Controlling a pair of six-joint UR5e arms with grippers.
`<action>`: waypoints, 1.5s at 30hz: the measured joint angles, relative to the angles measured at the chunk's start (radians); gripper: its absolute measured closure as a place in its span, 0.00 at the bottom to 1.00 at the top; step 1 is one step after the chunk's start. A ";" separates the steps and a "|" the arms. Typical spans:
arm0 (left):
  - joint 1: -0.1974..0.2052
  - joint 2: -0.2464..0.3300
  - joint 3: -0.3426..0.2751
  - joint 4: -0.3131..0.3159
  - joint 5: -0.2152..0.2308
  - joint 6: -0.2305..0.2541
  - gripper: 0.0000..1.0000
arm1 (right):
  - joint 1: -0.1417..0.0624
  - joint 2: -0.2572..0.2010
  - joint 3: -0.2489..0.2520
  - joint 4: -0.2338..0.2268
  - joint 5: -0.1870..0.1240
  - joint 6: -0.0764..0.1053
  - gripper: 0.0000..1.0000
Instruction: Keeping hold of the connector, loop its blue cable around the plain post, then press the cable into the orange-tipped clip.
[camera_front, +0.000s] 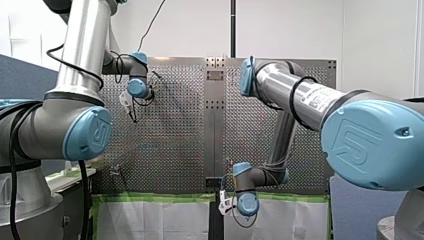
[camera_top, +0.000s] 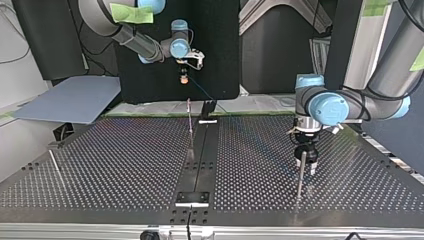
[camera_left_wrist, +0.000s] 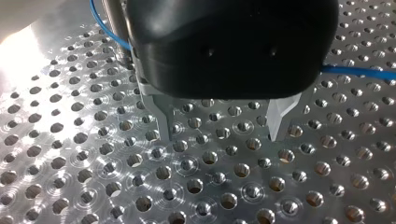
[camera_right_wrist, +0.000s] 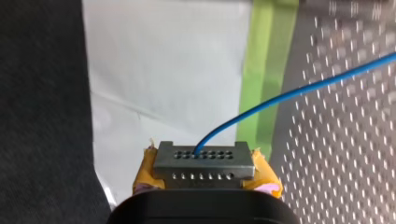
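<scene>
Past the table's edge, my right gripper (camera_right_wrist: 203, 173) is shut on a metal connector (camera_right_wrist: 203, 158) that sits between its yellow pads. From the connector, the blue cable (camera_right_wrist: 289, 93) runs out over the perforated table (camera_top: 125, 160). In the top view the right gripper (camera_top: 184, 76) hangs high at the back, and the cable (camera_top: 200, 90) slants down to the right, away from a thin upright with a reddish tip (camera_top: 189, 125). My left gripper (camera_left_wrist: 222, 133) stands open just above the holes with nothing between its fingers. It is beside the plain post (camera_top: 300, 180). The cable (camera_left_wrist: 355, 71) passes behind the left gripper.
A black rail (camera_top: 200, 160) runs down the table's middle. A thin rod (camera_top: 55, 165) stands at the top view's left, with a grey-blue sheet (camera_top: 70, 100) behind it. Green tape (camera_right_wrist: 266, 70) and white paper (camera_right_wrist: 163, 70) lie past the table's edge under my right gripper.
</scene>
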 joint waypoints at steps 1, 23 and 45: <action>0.000 0.000 0.000 0.000 0.000 0.000 0.02 | -0.007 0.000 0.001 -0.008 0.011 0.000 1.00; -0.002 0.000 0.000 0.000 -0.008 0.003 0.02 | -0.076 0.028 0.002 -0.095 -0.059 -0.072 1.00; -0.011 0.000 0.000 -0.008 -0.030 0.005 0.02 | -0.080 -0.149 0.171 -0.190 -0.049 -0.089 1.00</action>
